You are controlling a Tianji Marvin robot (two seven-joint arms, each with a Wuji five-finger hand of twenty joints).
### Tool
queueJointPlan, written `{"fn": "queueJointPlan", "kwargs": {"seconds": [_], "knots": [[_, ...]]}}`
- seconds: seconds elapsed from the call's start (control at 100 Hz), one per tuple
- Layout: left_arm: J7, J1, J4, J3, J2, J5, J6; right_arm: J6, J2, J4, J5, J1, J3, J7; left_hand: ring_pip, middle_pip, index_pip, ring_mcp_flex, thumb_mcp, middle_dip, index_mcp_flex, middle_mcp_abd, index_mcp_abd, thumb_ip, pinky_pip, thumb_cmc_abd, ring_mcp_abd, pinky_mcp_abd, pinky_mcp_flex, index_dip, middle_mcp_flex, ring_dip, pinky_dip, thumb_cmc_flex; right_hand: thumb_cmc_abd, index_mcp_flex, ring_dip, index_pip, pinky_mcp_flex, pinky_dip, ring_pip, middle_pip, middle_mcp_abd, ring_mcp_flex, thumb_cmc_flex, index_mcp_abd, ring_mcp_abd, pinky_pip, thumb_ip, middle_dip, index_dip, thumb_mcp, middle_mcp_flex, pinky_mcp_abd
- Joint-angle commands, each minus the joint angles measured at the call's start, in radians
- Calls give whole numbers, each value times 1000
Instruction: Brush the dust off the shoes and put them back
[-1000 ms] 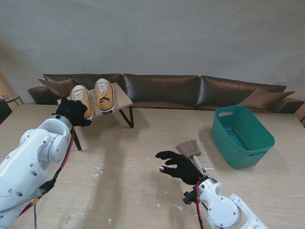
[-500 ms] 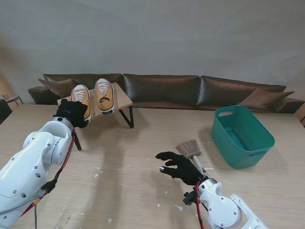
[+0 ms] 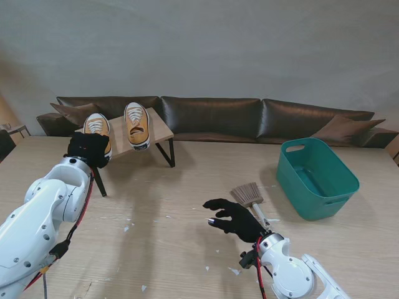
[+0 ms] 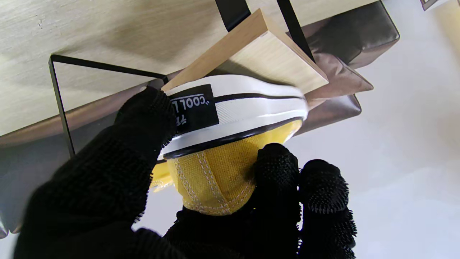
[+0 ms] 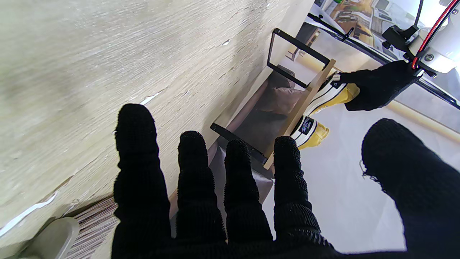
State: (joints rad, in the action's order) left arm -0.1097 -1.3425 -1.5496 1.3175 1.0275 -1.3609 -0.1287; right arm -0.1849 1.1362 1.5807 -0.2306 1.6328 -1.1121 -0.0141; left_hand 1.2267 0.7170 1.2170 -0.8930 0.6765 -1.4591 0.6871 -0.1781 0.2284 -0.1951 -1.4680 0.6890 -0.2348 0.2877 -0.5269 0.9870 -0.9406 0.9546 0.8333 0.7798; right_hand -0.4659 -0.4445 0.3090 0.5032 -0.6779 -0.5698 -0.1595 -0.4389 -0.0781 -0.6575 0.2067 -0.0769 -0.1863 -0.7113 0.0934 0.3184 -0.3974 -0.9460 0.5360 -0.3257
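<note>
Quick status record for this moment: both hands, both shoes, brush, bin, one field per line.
left hand: shut on the heel of the left shoe
left shoe: yellow, white sole, on the small rack, gripped at the heel
right shoe: on the rack, untouched
rack: wooden top, black legs, far left of the table
right hand: open, fingers spread, holding nothing
brush: lying on the table just beyond the right hand, not held
bin: teal, on the right; no contents visible
brushing: not begun
</note>
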Motion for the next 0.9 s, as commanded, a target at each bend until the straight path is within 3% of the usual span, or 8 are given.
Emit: {"fn": "queueJointPlan", "kwargs": {"seconds": [0.0, 0.3, 0.7, 0.89], "knots": [[5, -1, -16, 11, 2, -7, 4, 3, 2, 9, 1, 9, 1, 15, -12, 37, 185, -68, 120, 12, 30, 41, 11, 23, -58, -22, 1, 43, -35, 87, -132, -21, -28, 185, 19, 22, -4, 14, 442, -27, -8, -8, 1, -4, -15, -2, 14, 21, -24, 4, 7, -10, 1, 15], [62, -31, -36, 57, -2, -36, 63, 9, 1, 13, 8, 13, -1, 22, -126, -20, 188, -177, 160, 8, 114, 74, -26, 13, 6, 50, 26, 50, -148, 122, -214, -53, -143, 209, 23, 20, -4, 19, 441, -27, -8, -8, -3, -5, -15, 4, 12, 21, -24, 3, 10, -13, 3, 13], [62, -76, -196, 139, -5, -80, 212, 14, 0, 14, 13, 14, -2, 28, -154, -40, 187, -195, 166, -14, 120, 78, -30, 11, 20, 55, 33, 42, -167, 123, -224, -44, -161, 207, 25, 19, -4, 22, 441, -26, -8, -9, -3, -5, -14, 5, 13, 20, -23, 3, 14, -14, 2, 13], [54, -73, -277, 142, -3, -70, 290, 11, 0, 13, 11, 14, -1, 28, -158, -43, 187, -197, 166, -17, 119, 80, -30, 9, 21, 52, 37, 37, -171, 123, -225, -41, -163, 205, 24, 20, -4, 24, 441, -26, -9, -10, -4, -6, -14, 6, 12, 20, -23, 3, 15, -14, 2, 14]]}}
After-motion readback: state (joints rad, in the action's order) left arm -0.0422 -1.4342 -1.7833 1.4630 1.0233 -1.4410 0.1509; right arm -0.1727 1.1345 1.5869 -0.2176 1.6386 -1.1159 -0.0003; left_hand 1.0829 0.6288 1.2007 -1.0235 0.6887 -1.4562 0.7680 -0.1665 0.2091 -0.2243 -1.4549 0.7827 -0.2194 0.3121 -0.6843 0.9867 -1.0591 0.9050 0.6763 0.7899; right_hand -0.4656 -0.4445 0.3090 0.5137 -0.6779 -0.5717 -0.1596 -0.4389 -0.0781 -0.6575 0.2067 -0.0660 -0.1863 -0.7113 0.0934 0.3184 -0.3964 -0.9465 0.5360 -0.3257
